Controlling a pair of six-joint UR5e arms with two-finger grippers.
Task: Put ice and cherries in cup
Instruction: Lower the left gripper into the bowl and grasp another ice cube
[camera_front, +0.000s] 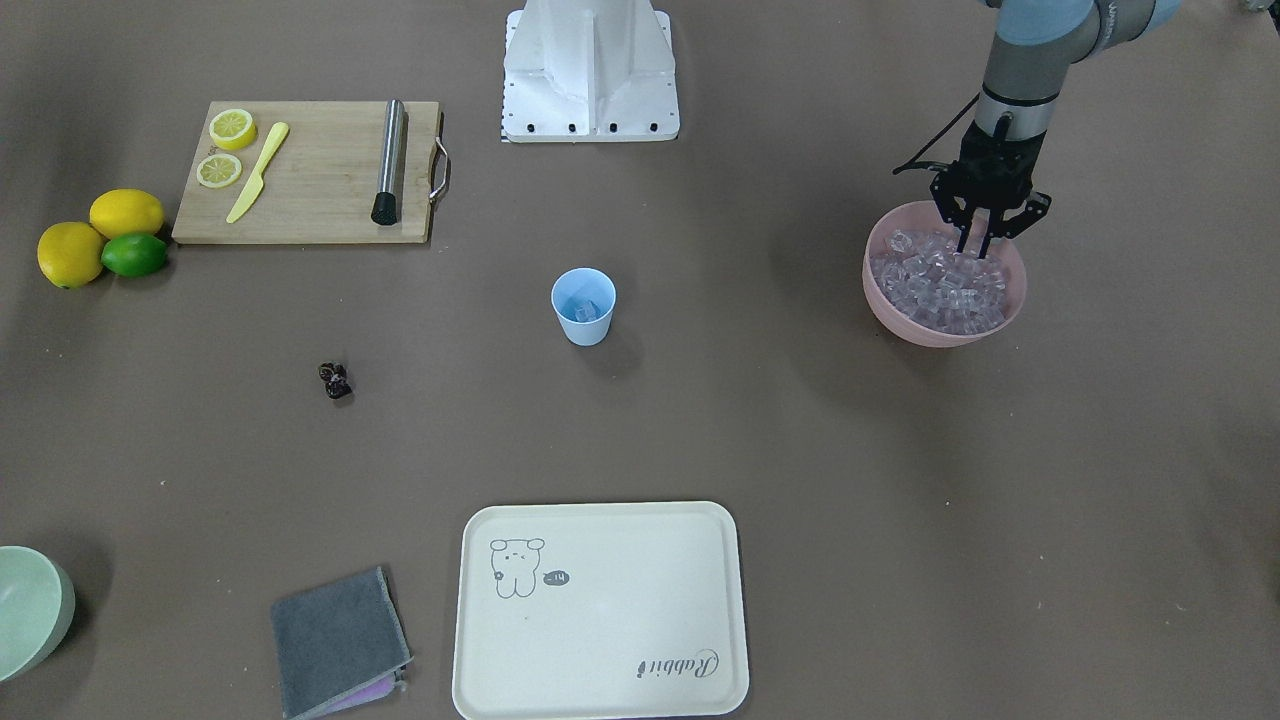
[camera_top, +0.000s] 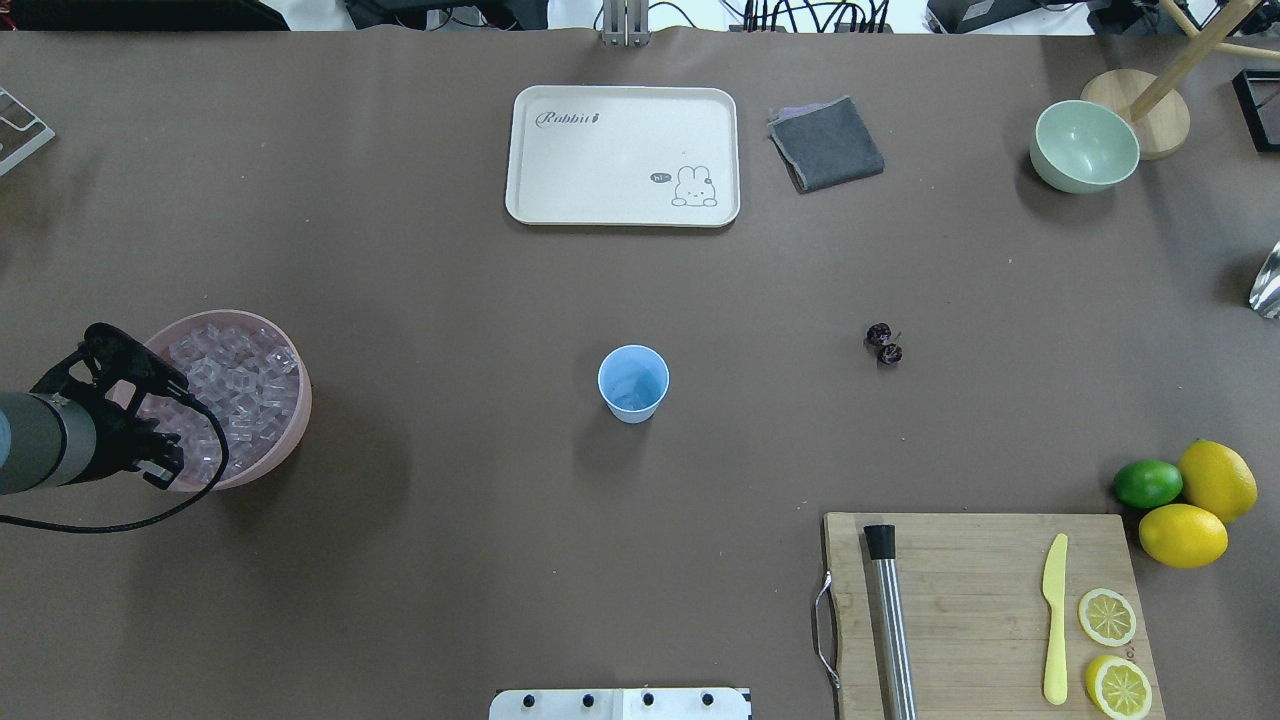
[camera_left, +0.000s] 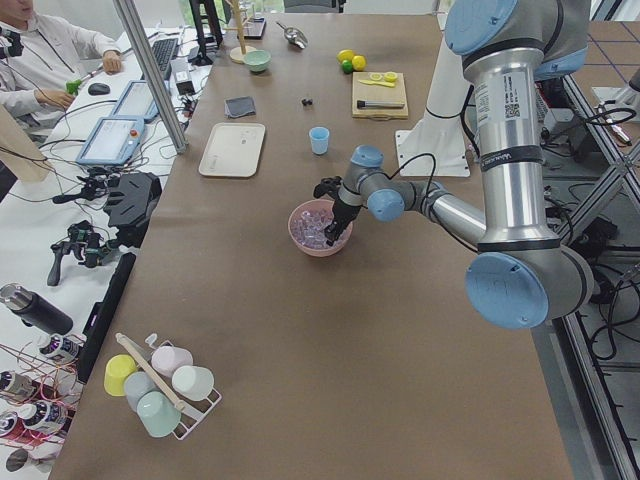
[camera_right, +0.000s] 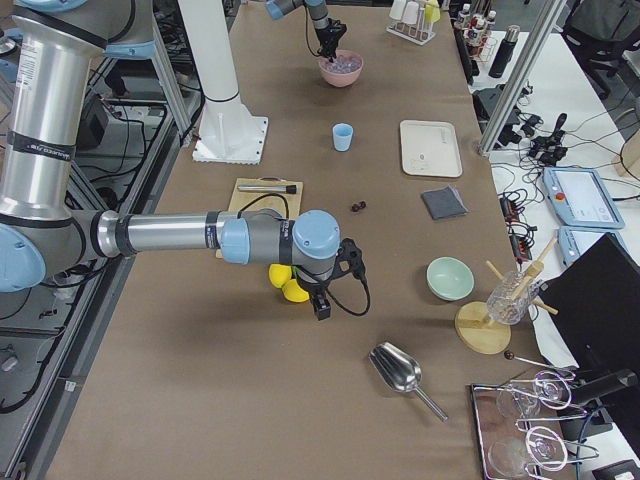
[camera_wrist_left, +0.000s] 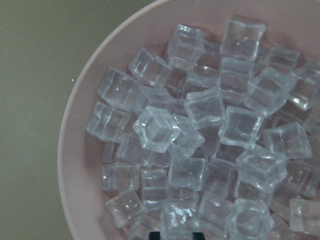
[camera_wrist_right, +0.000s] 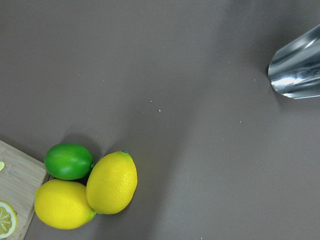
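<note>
The left gripper (camera_front: 977, 243) hangs with its fingers dipped into the ice (camera_wrist_left: 200, 140), a heap of clear cubes filling the pink bowl (camera_front: 905, 320) at the robot's left end of the table; the jaws stand narrowly apart, and the left wrist view shows one cube lying between the dark tips at its bottom edge; whether they press on it cannot be told. The cup (camera_front: 583, 310) stands upright near the middle of the table, well apart from the bowl; something pale and glassy shows inside it, too small to make out. The cherries (camera_front: 336, 380) lie on the bare table on the cup's far side from the bowl. The right gripper (camera_right: 322, 305) hovers beside the lemons (camera_wrist_right: 111, 182) and the lime (camera_wrist_right: 68, 161), which touch one another by a corner of the cutting board (camera_front: 320, 190); it stands wide open; a metal scoop (camera_wrist_right: 297, 70) lies near.
</note>
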